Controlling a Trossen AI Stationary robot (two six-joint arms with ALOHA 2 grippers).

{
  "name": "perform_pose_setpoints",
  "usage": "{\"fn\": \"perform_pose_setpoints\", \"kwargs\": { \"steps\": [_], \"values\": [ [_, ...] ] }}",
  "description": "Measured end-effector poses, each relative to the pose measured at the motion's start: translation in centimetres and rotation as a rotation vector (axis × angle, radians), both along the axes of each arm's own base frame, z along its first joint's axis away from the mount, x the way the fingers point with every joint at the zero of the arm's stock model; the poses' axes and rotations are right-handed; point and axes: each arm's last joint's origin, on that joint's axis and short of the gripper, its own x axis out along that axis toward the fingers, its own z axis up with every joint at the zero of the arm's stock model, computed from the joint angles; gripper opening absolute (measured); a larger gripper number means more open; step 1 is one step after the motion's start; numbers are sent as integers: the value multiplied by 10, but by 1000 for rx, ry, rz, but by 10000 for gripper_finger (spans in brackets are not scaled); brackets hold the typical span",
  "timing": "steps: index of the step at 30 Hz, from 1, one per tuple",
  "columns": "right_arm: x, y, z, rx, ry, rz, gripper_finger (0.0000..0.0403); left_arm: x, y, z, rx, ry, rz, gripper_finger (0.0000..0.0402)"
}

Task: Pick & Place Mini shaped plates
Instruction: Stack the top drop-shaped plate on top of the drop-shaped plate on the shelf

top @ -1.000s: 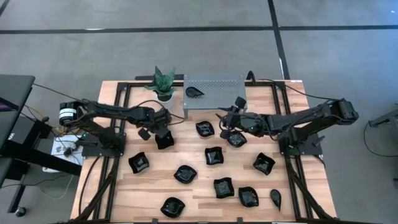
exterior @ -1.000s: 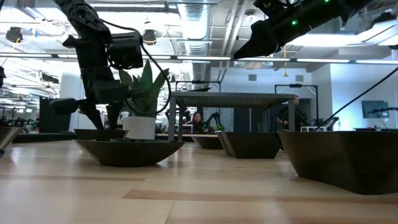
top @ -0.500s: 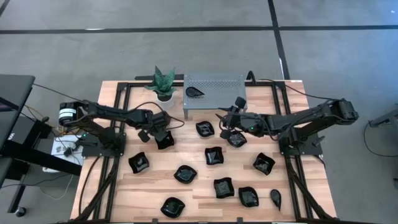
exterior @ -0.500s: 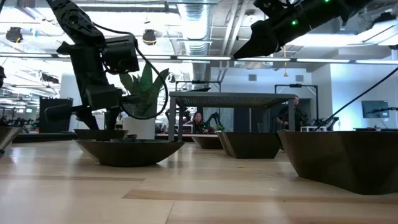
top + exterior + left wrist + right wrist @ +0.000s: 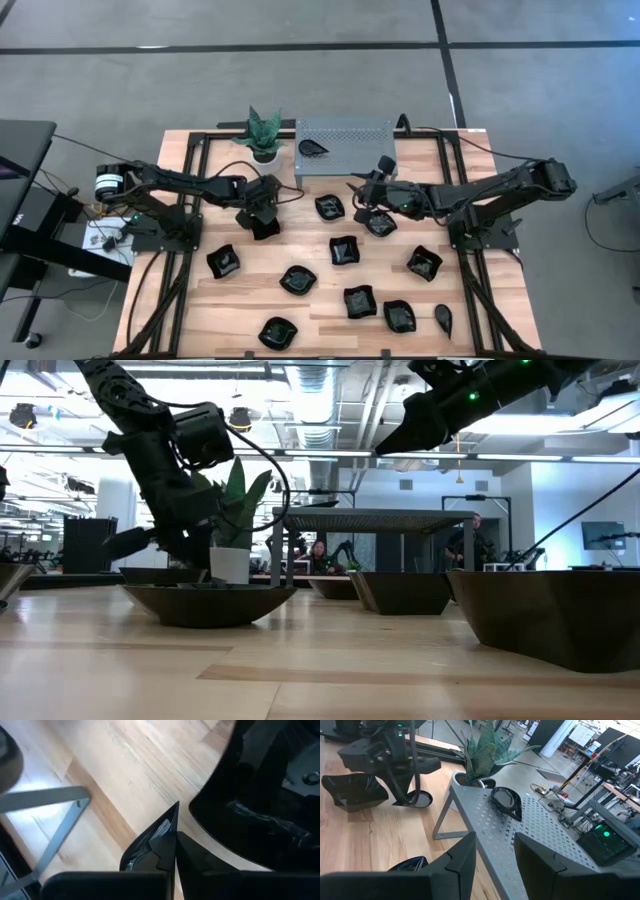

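While one teardrop plate (image 5: 313,148) lies on the rack (image 5: 345,132), left fingers (image 5: 165,865) clench another; right fingers (image 5: 465,865) spread.

Left gripper (image 5: 262,214) closed; right gripper (image 5: 365,200) parted.

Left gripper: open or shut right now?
Shut. In the left wrist view the left gripper's dark fingers meet at their tips, clamped on the rim of a black mini plate.

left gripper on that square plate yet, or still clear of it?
Still clear. In the left wrist view the left gripper has its fingers shut on the tip of a teardrop plate; the high view puts that gripper right by the square plate.
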Motion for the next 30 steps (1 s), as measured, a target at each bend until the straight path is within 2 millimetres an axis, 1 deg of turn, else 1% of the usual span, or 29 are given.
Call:
{"fn": "perform_pose_setpoints", "kwargs": {
  "steps": [2,4,7,10,13,18,21,23,26,28,30],
  "values": [
    [0,0,0,0,0,0,128,1,0,0,-26,-26,57,7],
    [0,0,0,0,0,0,128,4,0,2,-60,-87,139,8],
    [0,0,0,0,0,0,128,14,-2,12,-91,-208,276,7],
    [0,0,0,0,0,0,127,28,-7,29,-74,-305,355,7],
    [0,0,0,0,0,0,127,41,-18,49,-62,-405,405,9],
    [0,0,0,0,0,0,127,59,-45,84,-63,-531,368,7],
    [0,0,0,0,0,0,127,70,-51,111,-28,-623,379,8],
    [0,0,0,0,-1,0,127,75,-45,128,-26,-678,403,7],
    [0,0,0,0,0,0,127,79,-25,146,-37,-749,479,6],
    [0,0,0,0,0,0,127,81,-7,152,-84,-786,490,8],
    [0,0,0,0,0,0,127,81,12,153,-157,-808,486,8]
  ]
}}
